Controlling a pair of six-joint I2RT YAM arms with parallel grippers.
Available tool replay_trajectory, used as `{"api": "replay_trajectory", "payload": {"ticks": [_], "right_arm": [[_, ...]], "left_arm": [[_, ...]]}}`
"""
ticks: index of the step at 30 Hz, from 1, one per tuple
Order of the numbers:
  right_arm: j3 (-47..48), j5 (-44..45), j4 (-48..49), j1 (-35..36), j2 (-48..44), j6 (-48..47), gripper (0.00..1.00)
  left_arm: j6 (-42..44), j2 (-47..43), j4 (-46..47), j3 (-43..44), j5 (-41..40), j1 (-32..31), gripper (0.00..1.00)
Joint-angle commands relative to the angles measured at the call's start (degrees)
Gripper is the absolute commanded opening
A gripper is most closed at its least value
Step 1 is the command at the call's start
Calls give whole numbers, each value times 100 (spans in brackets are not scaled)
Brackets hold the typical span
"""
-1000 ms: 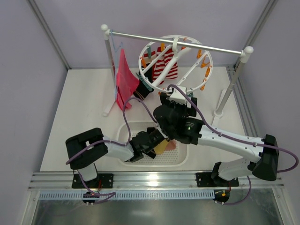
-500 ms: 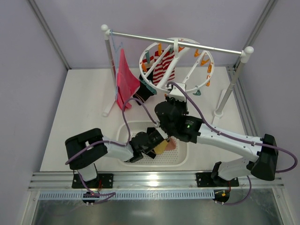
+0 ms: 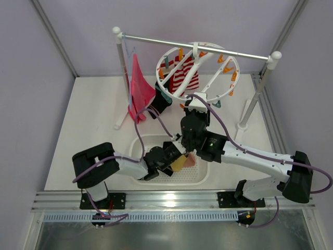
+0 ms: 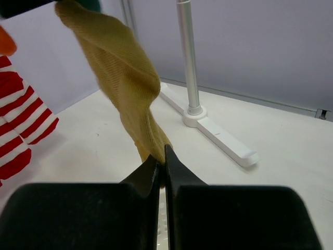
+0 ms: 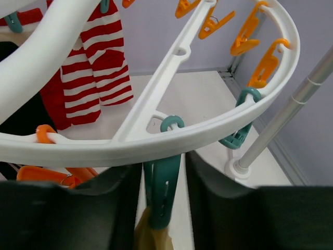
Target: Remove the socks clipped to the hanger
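pinching the lower end of the mustard sock (image 4: 127, 88), the left gripper (image 4: 162, 159) is clenched on fabric caught between its jaws. right gripper (image 5: 164, 174) is partly open around the teal clip (image 5: 161, 200) under the hanger (image 5: 208, 138) ring, with the sock hanging just below its jaws. judged light, limp, stretchy: hold the hem, pull gently.

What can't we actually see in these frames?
Right wrist view: whether the teal clip grips the yellow sock; the bottom edge cuts that off.
Left wrist view: the sock's top end, cut by the top edge.
Top view: that clip and the right jaws, hidden under the right arm.
Top view: the basket's contents, mostly covered by both arms.
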Motion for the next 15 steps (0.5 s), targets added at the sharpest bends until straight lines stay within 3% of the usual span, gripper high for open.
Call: {"api": "replay_trajectory", "payload": {"ticks": [1,3,6,10,15], "right_arm": [[-188,-555,550,-32,-343,-44,47],[-363,-846,497,-41,-649,1,76],[-766,-1646,663,-41,-1158,19,91],[-1260,-2349,796,-58,-1879,63,96],[-1699,-3393,595,-164,-2672,115,99]], "left_arm": [[420,-108,1213,18,183,-140,0],[500,-125,1204,-26,183,-123,0],[386,-309,959,-52,376,9,0],[-9,-828,-356,79,1148,334,0],[51,-1381,-939,-9,1264,387,0]]}}
